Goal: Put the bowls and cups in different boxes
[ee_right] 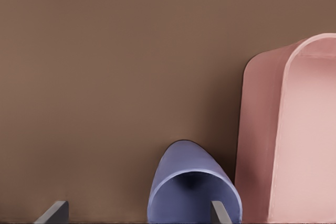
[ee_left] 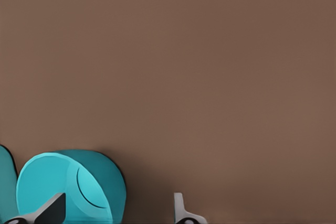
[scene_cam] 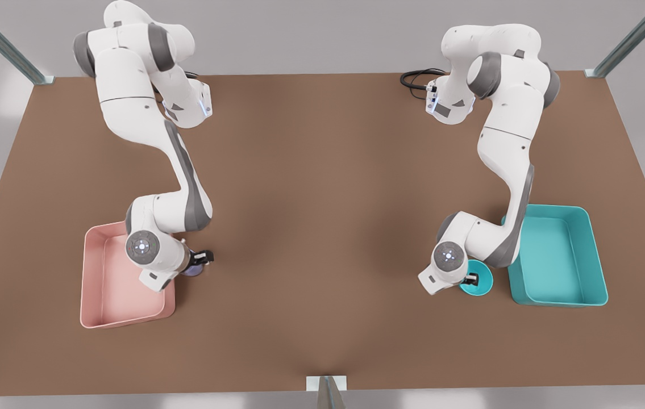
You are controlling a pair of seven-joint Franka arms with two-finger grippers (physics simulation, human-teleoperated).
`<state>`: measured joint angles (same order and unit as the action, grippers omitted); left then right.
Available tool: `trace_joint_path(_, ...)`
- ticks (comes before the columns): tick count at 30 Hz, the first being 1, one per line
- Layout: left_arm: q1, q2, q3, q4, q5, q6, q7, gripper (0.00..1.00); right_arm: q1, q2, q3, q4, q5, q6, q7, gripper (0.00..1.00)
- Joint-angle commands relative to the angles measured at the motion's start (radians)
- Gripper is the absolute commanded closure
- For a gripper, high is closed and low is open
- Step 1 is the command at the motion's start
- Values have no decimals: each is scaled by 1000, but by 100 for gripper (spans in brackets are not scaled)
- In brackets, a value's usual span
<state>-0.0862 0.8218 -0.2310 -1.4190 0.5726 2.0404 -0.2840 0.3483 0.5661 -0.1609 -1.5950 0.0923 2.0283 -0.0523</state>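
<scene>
The teal bowl (scene_cam: 482,284) sits on the table just beside the teal box (scene_cam: 555,255), at the front view's right. My left gripper (scene_cam: 473,279) is down at the bowl and open. In the left wrist view one finger (ee_left: 52,209) lies over the bowl (ee_left: 73,187) and the other stands outside its rim. At the front view's left, the lavender cup (scene_cam: 191,270) stands next to the pink box (scene_cam: 117,287). My right gripper (scene_cam: 200,259) is open at the cup (ee_right: 184,177), with one finger (ee_right: 220,213) at its mouth and the other well clear of it.
The pink box's wall (ee_right: 262,145) stands close beside the cup. A sliver of the teal box (ee_left: 4,182) shows next to the bowl. A black cable (scene_cam: 419,76) lies at the table's back. Metal frame posts stand at the corners and the front edge.
</scene>
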Motion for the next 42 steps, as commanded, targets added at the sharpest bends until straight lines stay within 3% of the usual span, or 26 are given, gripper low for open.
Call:
trace_joint_path(1, 5, -1, 1, -1, 3, -13, -169, 0, 3, -26, 0, -43, -5, 73, -31, 0)
trace_joint_path(10, 17, 43, 21, -3, 0, 55, -170, 0, 15, -17, 0, -109, -9, 79, -37, 0)
trace_joint_path(12, 17, 45, 24, -3, -7, 58, -173, 39, 14, -6, 0, -109, -8, 81, -35, 0)
trace_joint_path(14, 17, 43, 25, -1, -10, 58, -190, 60, 15, 0, 0, -109, -9, 82, -35, 0)
trace_joint_path(18, 16, 45, 28, -1, -10, 60, -198, 66, 15, 18, 0, -108, -8, 96, -32, 0)
trace_joint_path(21, 17, 40, 28, 3, -10, 55, -199, 79, 15, 43, -2, -108, -9, 104, -32, 0)
trace_joint_path(24, 23, -20, 28, 2, -7, 6, -195, 79, 17, 64, -2, -106, -9, 112, -32, 0)
trace_joint_path(25, 25, -49, 28, 0, -7, -31, -195, 79, 15, 70, -2, -106, -9, 115, -32, 7)
trace_joint_path(27, 62, -150, 28, -1, -46, -106, -195, 79, 15, 77, -2, -100, -11, 115, -34, 47)
trace_joint_path(30, 148, -228, 24, -1, -94, -166, -167, 79, 14, 80, -2, -95, -11, 113, -37, 77)
trace_joint_path(37, 319, -202, 27, -106, -94, -22, -96, 79, 17, 64, 1, -53, -3, 99, -34, 79)
trace_joint_path(42, 365, -181, 28, -130, -86, 37, -96, 79, 3, -91, -5, 13, 1, 72, -121, 79)
